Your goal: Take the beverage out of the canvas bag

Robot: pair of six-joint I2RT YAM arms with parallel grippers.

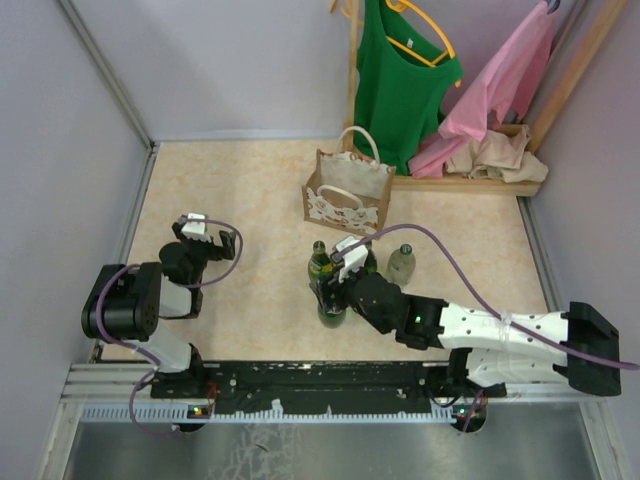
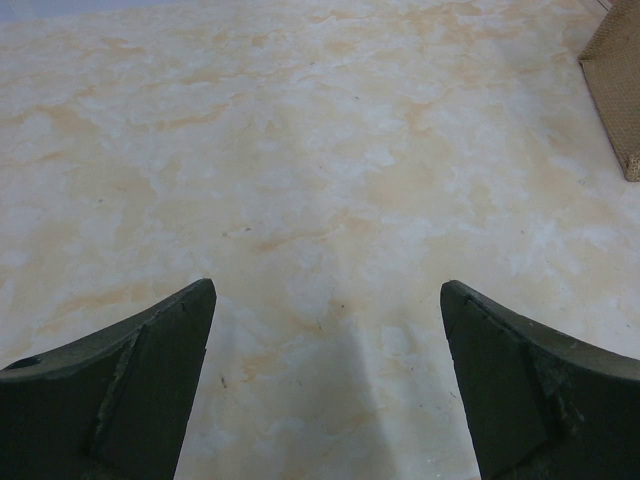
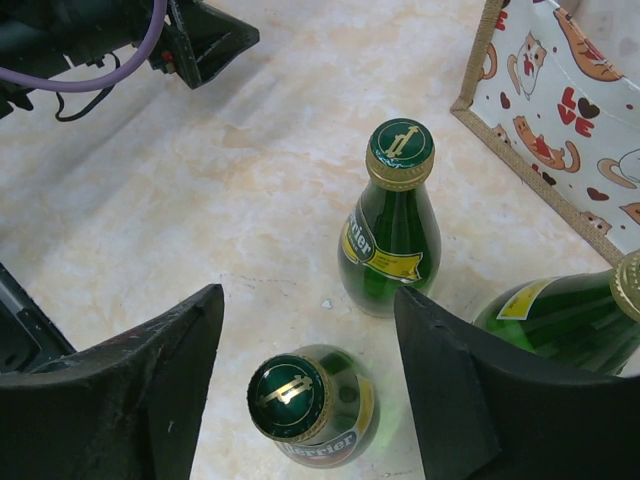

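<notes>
The canvas bag [image 1: 345, 192] stands upright at the back middle of the table; its cat-patterned side shows in the right wrist view [image 3: 560, 90]. Three green Perrier bottles stand in front of it. My right gripper [image 1: 336, 284] is open, and one bottle [image 3: 305, 400] stands upright on the table between its jaws [image 3: 308, 300], touching neither. A second bottle [image 3: 392, 225] stands just beyond it and a third [image 3: 565, 318] to the right. My left gripper [image 1: 196, 236] is open and empty over bare table [image 2: 328, 287].
A pale bottle [image 1: 402, 264] stands right of the green ones. A wooden rack base [image 1: 480, 182] with green and pink clothes hanging above it is at the back right. The bag's corner [image 2: 615, 90] shows in the left wrist view. Walls close in both sides.
</notes>
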